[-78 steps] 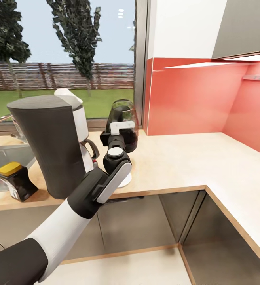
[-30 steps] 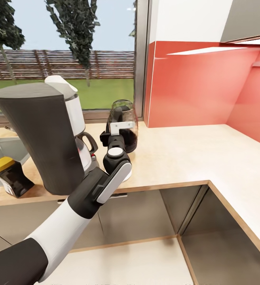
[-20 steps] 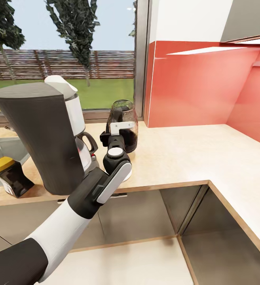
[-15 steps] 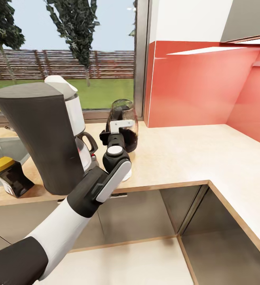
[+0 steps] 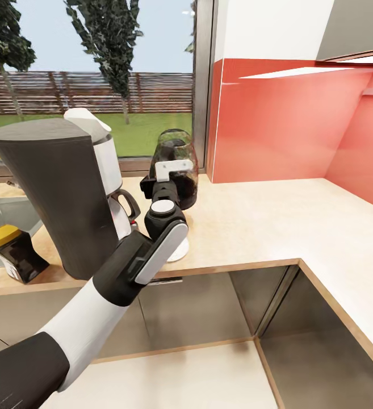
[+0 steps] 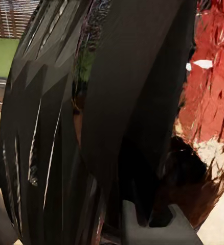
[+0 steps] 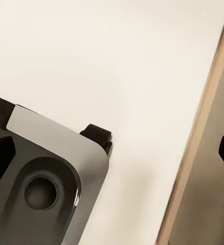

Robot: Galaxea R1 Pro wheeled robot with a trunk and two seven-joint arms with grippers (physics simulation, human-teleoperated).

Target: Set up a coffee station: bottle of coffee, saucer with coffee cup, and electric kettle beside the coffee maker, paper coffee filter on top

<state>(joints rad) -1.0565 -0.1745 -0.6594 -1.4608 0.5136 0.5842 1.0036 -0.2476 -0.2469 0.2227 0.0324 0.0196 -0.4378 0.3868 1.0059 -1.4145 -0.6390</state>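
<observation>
The dark glassy electric kettle hangs just above the countertop, to the right of the coffee maker. My left gripper is shut on its loop handle, which looms large in the left wrist view as the electric kettle, with my fingertips at its base. A small white shape, seemingly the paper coffee filter, lies on top of the maker. The bottle of coffee stands left of the maker. The white saucer peeks out from under my forearm. The coffee cup is hidden.
A steel sink lies behind the bottle. A red backsplash and a window frame stand close behind the kettle. The worktop turns a corner to the right. The right wrist view looks down at pale floor and my grey base.
My left gripper has raised the kettle a little off the counter and drawn it slightly left. Earlier the camera shifted, moving the maker and bottle leftward in view.
</observation>
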